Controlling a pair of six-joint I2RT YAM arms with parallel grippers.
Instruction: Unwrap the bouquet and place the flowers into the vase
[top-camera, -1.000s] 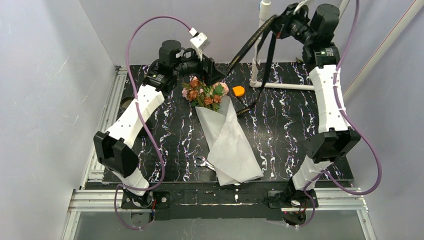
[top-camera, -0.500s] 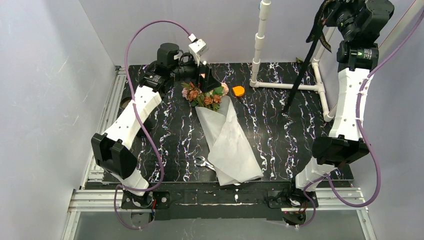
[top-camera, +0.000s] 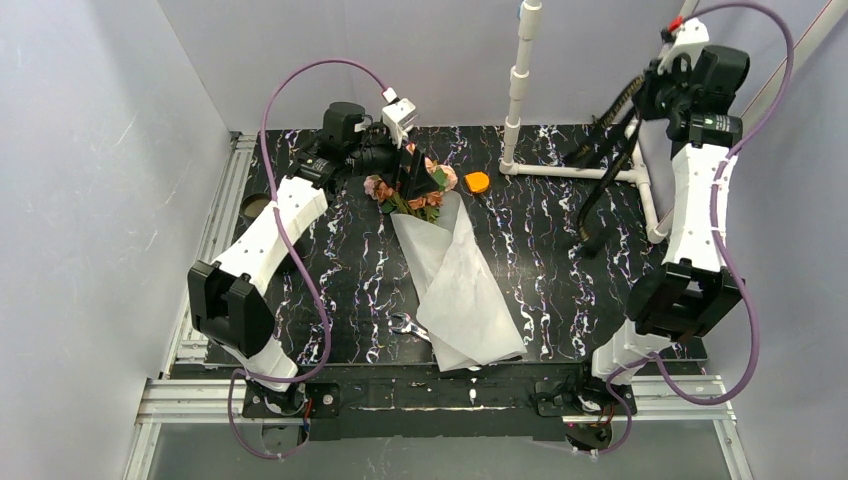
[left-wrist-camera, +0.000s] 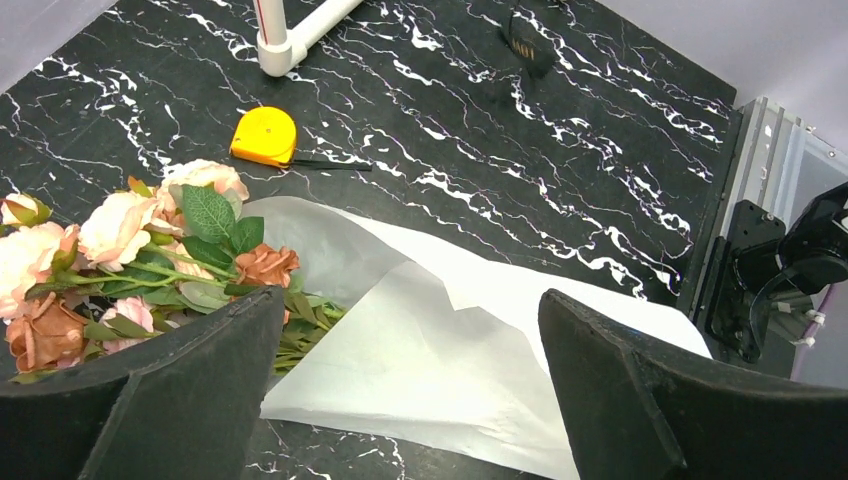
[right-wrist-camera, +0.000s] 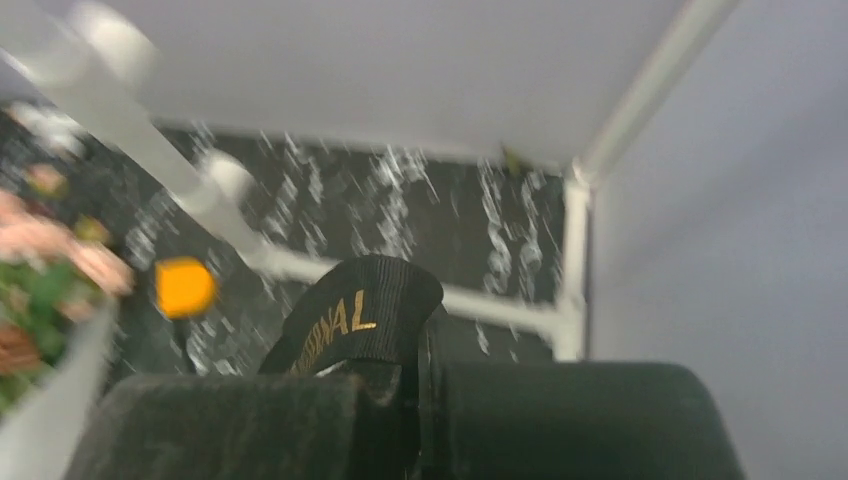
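At the far middle of the surface (top-camera: 560, 300) the flowers (left-wrist-camera: 150, 260) lie on their side. Their heads point far-left, and their stems run down into the paper (left-wrist-camera: 450, 370), which is folded open and trails toward the near edge. The left jaws hang wide right over them, one finger by the leaves and the other over bare paper. Off to the right, the right jaws are pinched on the ribbon (right-wrist-camera: 355, 310), held high, with the tail dangling down beside the pipe frame (top-camera: 575, 172).

My worry is the next grab. With the tie off, nothing bundles the stems, so a pinch placed too near the heads could crush petals, and one that catches only a few stems could leave the rest behind. If the lower finger lands on the paper, the sheet may come up with the bunch and drag across the surface. The tape measure (left-wrist-camera: 265, 137) sits just beside the blooms and could get shoved by a sweep. The ribbon might snag the pipe if that arm swings.

What I take for the vase (top-camera: 254, 207) is a small dark mouth at the left edge, well apart from the flowers. Splayed stems could miss it or tip it.
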